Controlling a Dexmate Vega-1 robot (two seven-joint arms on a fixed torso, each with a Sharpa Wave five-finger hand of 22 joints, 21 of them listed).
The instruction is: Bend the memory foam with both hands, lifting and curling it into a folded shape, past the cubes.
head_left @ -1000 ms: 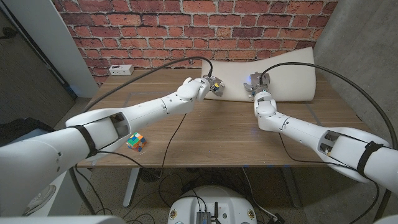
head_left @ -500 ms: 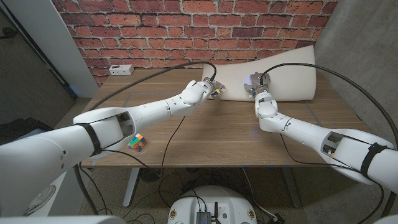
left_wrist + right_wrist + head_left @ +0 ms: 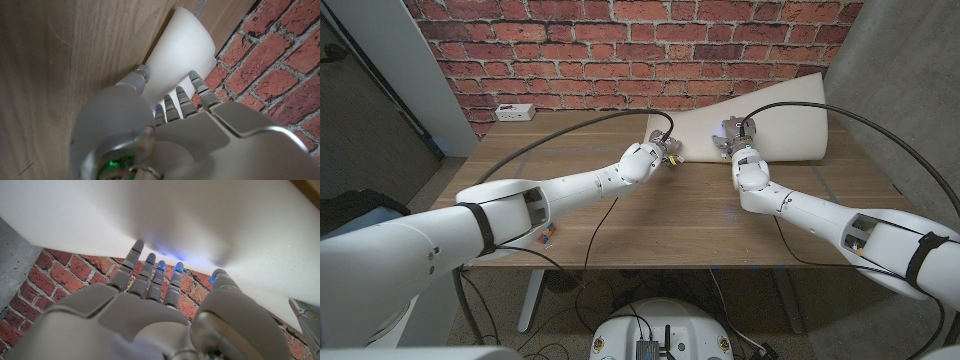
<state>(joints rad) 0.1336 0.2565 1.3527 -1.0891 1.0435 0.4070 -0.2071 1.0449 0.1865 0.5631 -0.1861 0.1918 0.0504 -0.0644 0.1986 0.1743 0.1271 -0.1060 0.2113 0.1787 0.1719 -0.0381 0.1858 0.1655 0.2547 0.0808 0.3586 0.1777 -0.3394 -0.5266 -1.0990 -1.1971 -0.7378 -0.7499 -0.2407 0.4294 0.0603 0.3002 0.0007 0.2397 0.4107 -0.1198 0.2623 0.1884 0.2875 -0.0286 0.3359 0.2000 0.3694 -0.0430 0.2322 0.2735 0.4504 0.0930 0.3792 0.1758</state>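
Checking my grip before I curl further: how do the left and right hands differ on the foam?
The left hand grips the low left corner of the memory foam, near the table. The right hand holds the foam's front edge nearer the middle, where it rises. Only the left has thumb and fingers on opposite sides of the foam.

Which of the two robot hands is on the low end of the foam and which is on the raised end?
The left hand grips the low end of the memory foam near the table; the right hand holds where it rises toward the wall.
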